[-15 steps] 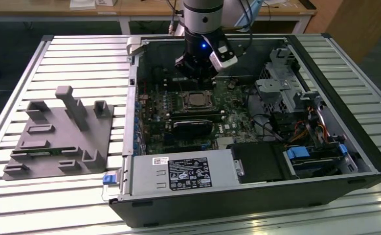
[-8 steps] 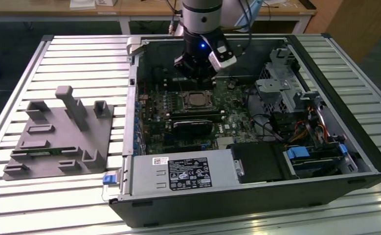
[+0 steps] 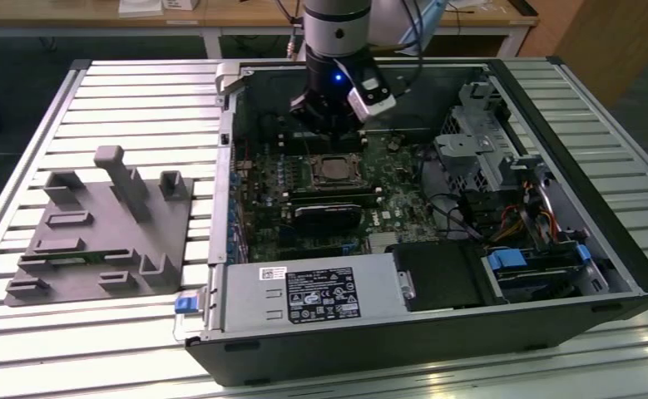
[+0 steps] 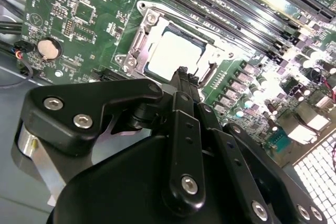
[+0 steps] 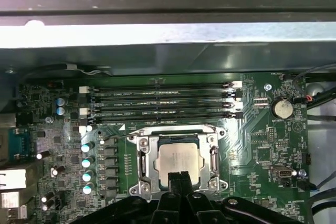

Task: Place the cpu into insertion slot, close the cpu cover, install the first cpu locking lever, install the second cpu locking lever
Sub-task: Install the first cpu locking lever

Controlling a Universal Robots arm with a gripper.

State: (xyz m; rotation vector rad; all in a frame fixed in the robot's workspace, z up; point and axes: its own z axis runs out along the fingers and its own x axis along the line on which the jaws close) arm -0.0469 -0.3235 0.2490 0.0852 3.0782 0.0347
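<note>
**Cpu seated in its socket, gripper poised just above it**

In the exterior view, we see the open computer case (image 3: 435, 249) lying on a slatted table (image 3: 135, 100), with a grey fixture (image 3: 101, 233) well apart on the exterior view's left. The arm reaches down into the case, and its gripper (image 3: 329, 133) hangs over the motherboard (image 3: 402, 208), close above the cpu (image 3: 335, 170). We judge that the arm stands so steeply because the case walls leave room only from above.

In the first wrist view, the cpu sits flat in the socket, and the cpu cover (image 5: 143, 156) frames it with the metal top showing through the window. The cover looks lowered, which would hold the chip in place. A thin wire lever (image 5: 173, 128) runs along the socket edge nearest the memory slots (image 5: 163, 100); we cannot tell whether it is latched. The fingers are drawn together with nothing between them, their tips over the near edge of the cpu.

In the second wrist view, the joined fingers form one narrow bar, which suits pressing or hooking more than grasping. Whether they touch the chip, we cannot tell
</note>
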